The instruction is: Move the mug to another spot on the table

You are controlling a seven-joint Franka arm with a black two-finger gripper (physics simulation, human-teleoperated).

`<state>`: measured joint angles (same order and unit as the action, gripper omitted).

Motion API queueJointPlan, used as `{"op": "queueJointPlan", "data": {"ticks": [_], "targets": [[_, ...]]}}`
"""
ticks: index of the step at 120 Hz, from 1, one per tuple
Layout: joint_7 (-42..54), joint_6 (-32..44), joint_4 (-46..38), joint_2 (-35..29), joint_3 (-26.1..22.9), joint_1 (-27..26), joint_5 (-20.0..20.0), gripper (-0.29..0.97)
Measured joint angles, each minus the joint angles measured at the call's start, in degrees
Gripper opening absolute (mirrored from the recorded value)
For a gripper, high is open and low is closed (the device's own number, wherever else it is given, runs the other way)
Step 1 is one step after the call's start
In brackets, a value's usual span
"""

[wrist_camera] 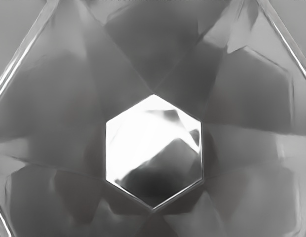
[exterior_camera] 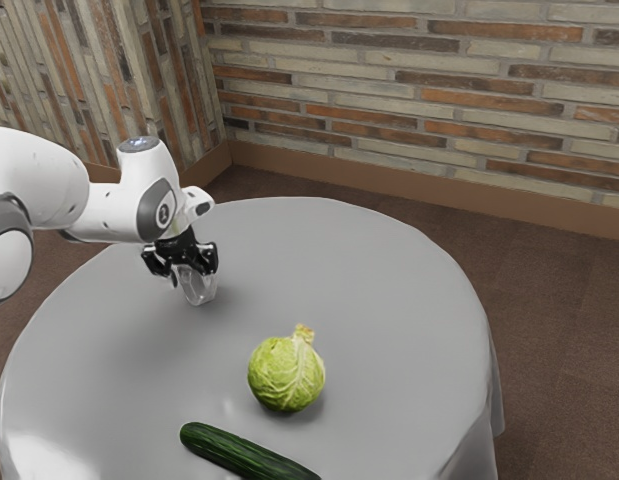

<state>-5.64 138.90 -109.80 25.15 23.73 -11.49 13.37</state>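
Observation:
The mug (exterior_camera: pixel 198 287) is a small, pale, glassy cup on the exterior view's left side of the round grey table (exterior_camera: pixel 389 300). My black gripper (exterior_camera: pixel 186 268) sits right over it, with the fingers down on either side of its rim and shut on it. The mug's base is at the tabletop or just above it; I cannot tell which. In the wrist view I look straight down into the mug's faceted inside (wrist_camera: pixel 68 98), with its bright hexagonal bottom (wrist_camera: pixel 153 148) under my hand.
A green cabbage (exterior_camera: pixel 286 373) sits toward the table's front, to the exterior view's right of the mug. A dark cucumber (exterior_camera: pixel 244 455) lies at the front edge. Brick walls stand behind the table.

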Motion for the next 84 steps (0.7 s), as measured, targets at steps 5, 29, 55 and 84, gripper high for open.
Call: {"op": "queueJointPlan", "data": {"ticks": [5, 29, 55, 84], "targets": [[0.1, 0.1, 0.1, 0.2, 0.0, 0.0, 0.3, 0.4], [0.5, 0.2, -0.1, 0.4, 0.0, 0.1, 1.0, 0.36], [0.5, 0.2, -0.1, 0.4, 0.0, 0.1, 1.0, 0.33], [-0.1, 0.2, -0.4, 0.2, 0.0, 0.0, 0.5, 0.28]]}}
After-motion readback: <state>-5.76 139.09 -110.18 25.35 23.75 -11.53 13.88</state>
